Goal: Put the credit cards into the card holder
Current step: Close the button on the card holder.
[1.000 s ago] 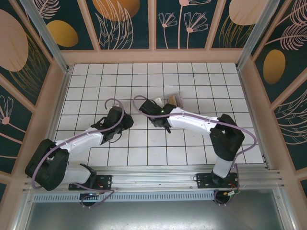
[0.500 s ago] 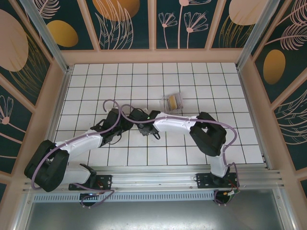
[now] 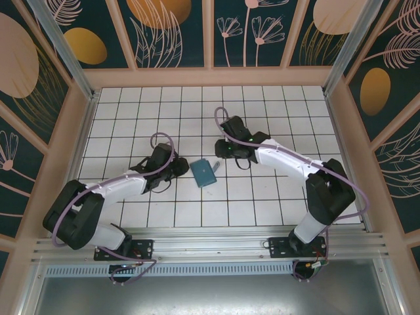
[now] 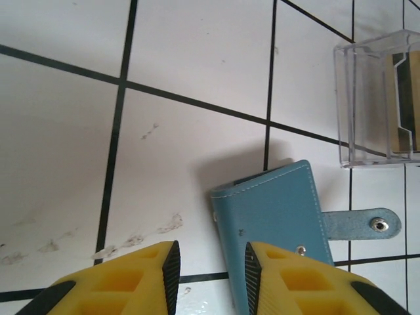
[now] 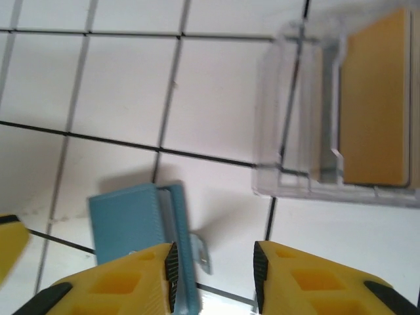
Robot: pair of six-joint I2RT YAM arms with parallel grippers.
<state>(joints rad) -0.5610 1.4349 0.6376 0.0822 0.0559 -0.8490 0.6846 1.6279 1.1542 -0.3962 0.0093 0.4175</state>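
Right end effector [image 5: 213, 254] now by the clear box [image 5: 295, 111], still mid-table; card holder [image 3: 204, 172] newly in sight.

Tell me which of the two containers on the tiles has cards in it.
The clear box, with tan cards standing inside it. The teal wallet lies folded, strap unsnapped, and no card shows in it.

Card holder [image 3: 204, 172] beside left claw [image 3: 184, 168]
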